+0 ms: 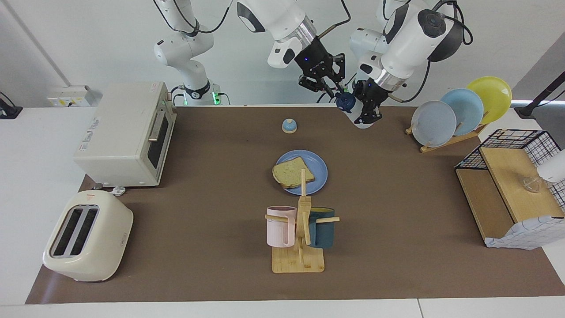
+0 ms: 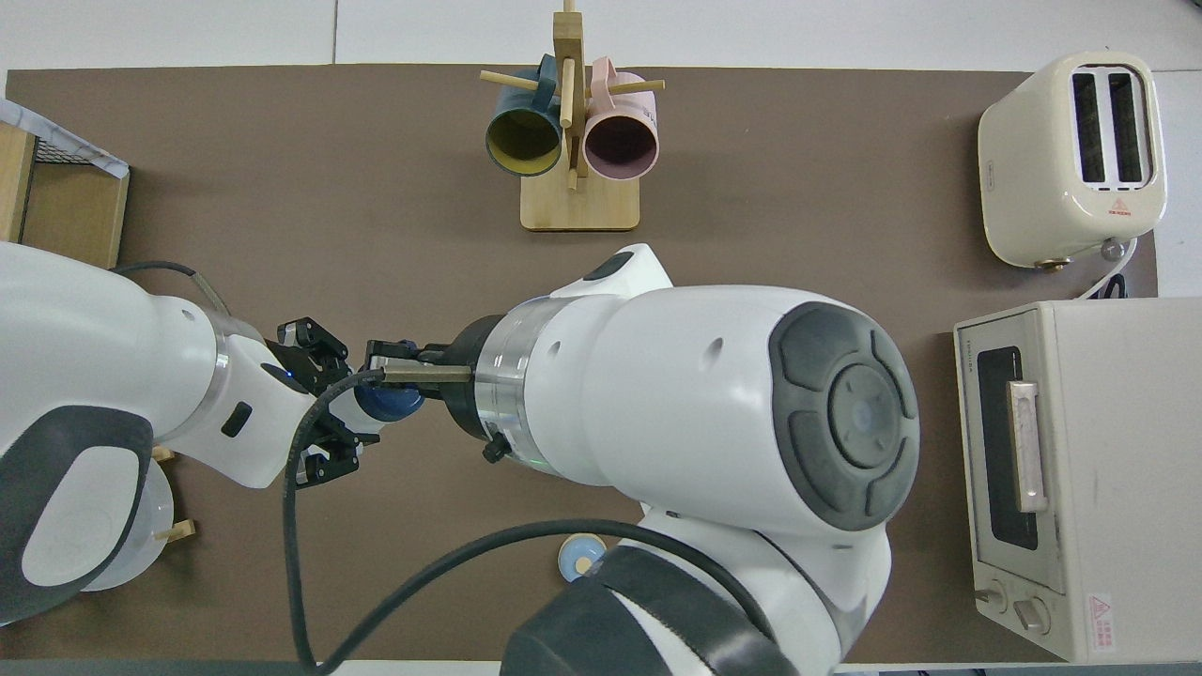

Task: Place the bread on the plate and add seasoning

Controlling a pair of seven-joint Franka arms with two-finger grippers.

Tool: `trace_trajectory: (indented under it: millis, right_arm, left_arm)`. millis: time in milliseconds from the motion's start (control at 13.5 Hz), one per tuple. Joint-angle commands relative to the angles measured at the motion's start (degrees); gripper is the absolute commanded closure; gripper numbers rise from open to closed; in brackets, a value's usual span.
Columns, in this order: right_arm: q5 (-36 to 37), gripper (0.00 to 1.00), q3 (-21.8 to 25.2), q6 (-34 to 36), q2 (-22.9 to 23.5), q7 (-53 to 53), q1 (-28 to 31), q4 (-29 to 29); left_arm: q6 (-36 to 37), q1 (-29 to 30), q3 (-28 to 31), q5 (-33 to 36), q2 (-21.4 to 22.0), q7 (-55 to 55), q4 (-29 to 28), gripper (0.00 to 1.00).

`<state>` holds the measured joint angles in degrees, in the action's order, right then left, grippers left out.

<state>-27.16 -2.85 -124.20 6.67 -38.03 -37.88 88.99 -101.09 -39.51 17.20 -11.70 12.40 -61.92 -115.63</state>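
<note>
Gripping the seasoning (image 1: 355, 110), the left gripper (image 1: 367, 112) has its fingers clamped on the translucent body of the bottle and holds it up in the air, tilted, over the table. The right gripper (image 1: 336, 90) sits at the bottle's dark blue cap (image 2: 388, 402), its fingers set about the cap, though whether they actually press on it cannot be told. In the overhead view the two grippers meet end to end at the cap, the right arm's bulk hiding the middle of the table.

The bread (image 1: 292, 172) lies flat on the plate (image 1: 318, 172), toward one side of it, well apart from both grippers. The plate rests on a brown mat (image 1: 198, 212) that covers the white table (image 1: 26, 185), with a pale wall at the robots' end.

Between the plate and the robots stands a small blue dome on a wooden base (image 1: 289, 126). Farther from the robots than the plate is a wooden mug tree (image 1: 303, 229) carrying a pink mug (image 1: 280, 226) and a dark teal mug (image 1: 323, 227); its upright post crosses the plate's edge in the facing view. Toward the right arm's end sit a white toaster oven (image 1: 126, 132) and a cream toaster (image 1: 86, 236). Toward the left arm's end a rack (image 1: 446, 139) holds grey-blue, light-blue and yellow plates, beside a wire basket with wooden boards (image 1: 512, 185)
</note>
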Motion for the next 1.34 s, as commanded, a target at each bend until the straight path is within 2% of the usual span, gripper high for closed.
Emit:
trace_trajectory:
  millis: [0,445,668,816,1113,1261]
  right_arm:
    - [1.3,0.71,-0.4,-0.8,0.3,-1.6,0.2,-0.4]
    - [2.1,0.71,-0.4,-0.7,0.2,-1.3,-0.1,0.1]
    - [2.1,0.75,-0.4,-0.8,0.3,-1.5,0.1,-0.3]
    - [2.1,0.81,-0.4,-0.8,0.3,-1.5,0.2,-0.5]
    - [2.1,1.00,-0.4,-0.8,0.3,-1.6,0.0,-0.4]
    - [2.0,1.00,-0.5,-0.7,0.3,-1.6,0.0,-0.4]
  left_arm:
    - [-1.4,-0.2,0.5,-0.9,2.1,-0.7,-2.1,1.00]
    - [-1.6,-0.2,0.5,-1.7,2.1,-0.6,-2.1,1.00]
    - [-2.0,-0.2,0.6,-2.4,2.1,-0.4,-2.1,1.00]
    - [-2.0,-0.2,0.6,-2.4,2.1,-0.3,-2.1,1.00]
    - [-2.0,-0.2,0.6,-2.4,2.1,-0.2,-2.1,1.00]
    - [-2.0,-0.1,0.6,-2.4,2.1,-0.2,-2.1,1.00]
